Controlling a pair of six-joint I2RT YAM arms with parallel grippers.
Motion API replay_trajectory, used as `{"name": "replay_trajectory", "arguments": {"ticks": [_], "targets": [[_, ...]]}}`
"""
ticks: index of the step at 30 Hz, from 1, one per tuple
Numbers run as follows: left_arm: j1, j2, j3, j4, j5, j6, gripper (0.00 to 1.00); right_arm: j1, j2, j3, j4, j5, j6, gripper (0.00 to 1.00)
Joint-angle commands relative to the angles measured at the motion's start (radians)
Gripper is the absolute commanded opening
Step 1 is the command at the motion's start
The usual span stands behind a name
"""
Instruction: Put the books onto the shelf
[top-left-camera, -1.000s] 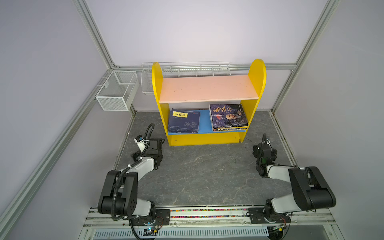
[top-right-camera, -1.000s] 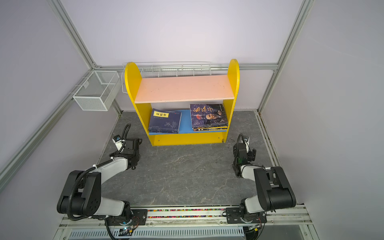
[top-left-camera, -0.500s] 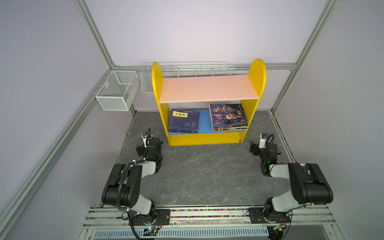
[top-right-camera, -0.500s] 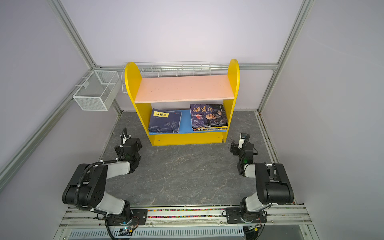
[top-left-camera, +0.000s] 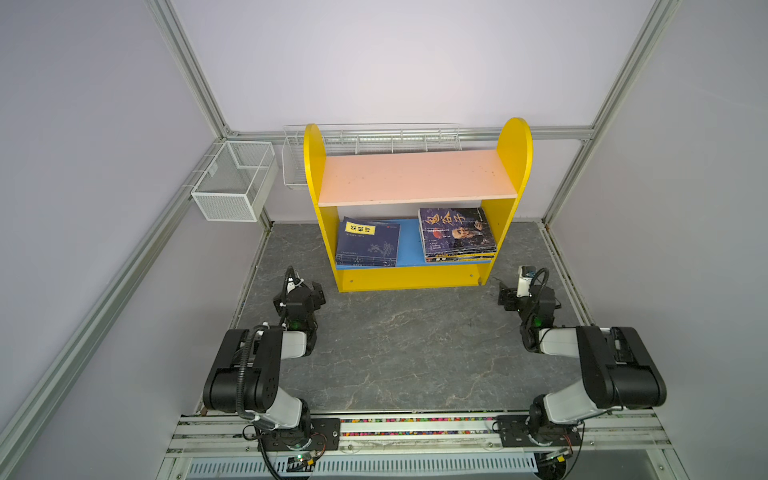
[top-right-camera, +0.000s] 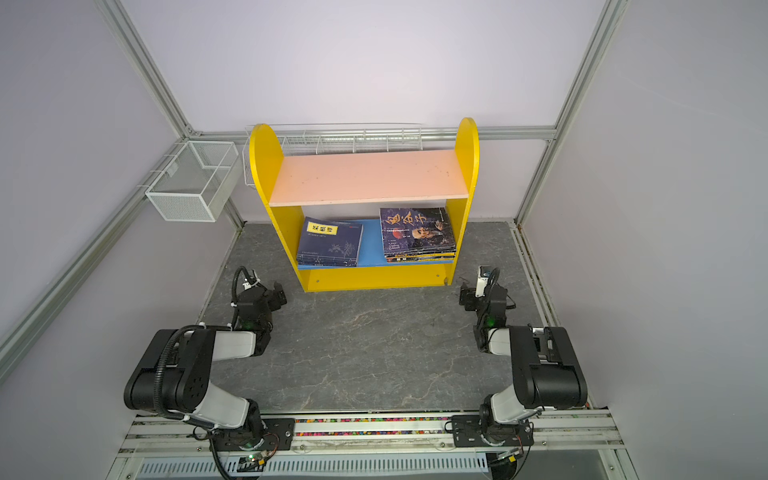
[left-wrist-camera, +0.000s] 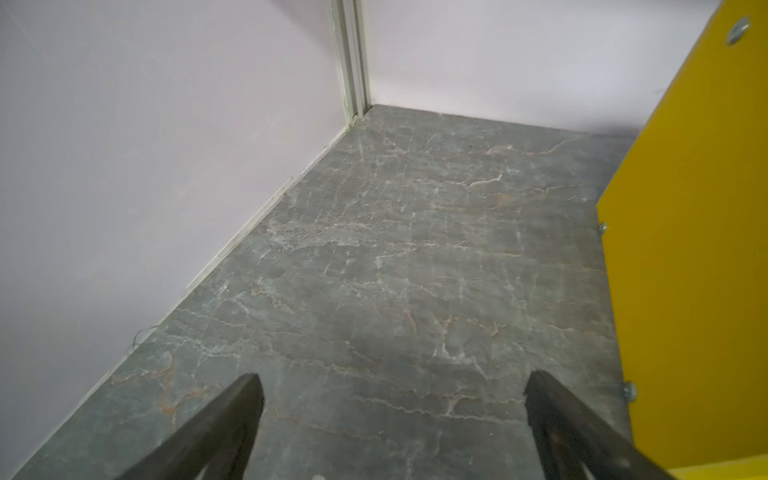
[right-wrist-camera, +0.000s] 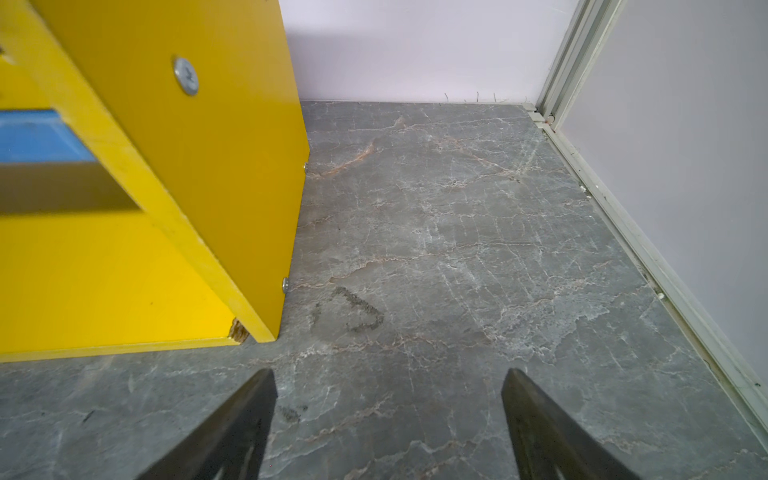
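The shelf (top-left-camera: 415, 176) (top-right-camera: 368, 176) stands at the back of the grey floor, its pink upper board bare. On its blue lower board lie the books in both top views: a navy stack with a yellow label (top-left-camera: 368, 243) (top-right-camera: 330, 243) on the left, a dark stack with large characters (top-left-camera: 457, 235) (top-right-camera: 417, 232) on the right. My left gripper (top-left-camera: 318, 291) (left-wrist-camera: 392, 382) hovers low by the shelf's front left corner, open and empty. My right gripper (top-left-camera: 505, 297) (right-wrist-camera: 388, 376) sits by the front right corner, open and empty too. In both wrist views only floor lies between the fingers.
A white mesh basket (top-left-camera: 232, 183) hangs on the left wall and a wire rack (top-left-camera: 374, 137) runs behind the shelf. The shelf's yellow side panels (left-wrist-camera: 685, 249) (right-wrist-camera: 187, 166) stand close to each gripper. Walls close in on both sides.
Both arms have shifted only slightly, with their wrists turned and their grippers a little nearer the shelf. Both grippers stay low near the shelf's front corners and remain open.
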Motion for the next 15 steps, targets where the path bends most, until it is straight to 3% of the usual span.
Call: {"name": "replay_trajectory", "arguments": {"ticks": [1, 15], "targets": [[0.008, 0.006, 0.003, 0.079, 0.044, 0.011, 0.98, 0.004, 0.005, -0.008, 0.036, -0.004, -0.022, 0.88], [0.01, 0.012, -0.001, 0.094, 0.044, 0.011, 0.98, -0.005, 0.008, -0.002, 0.028, -0.025, -0.023, 0.88]]}}
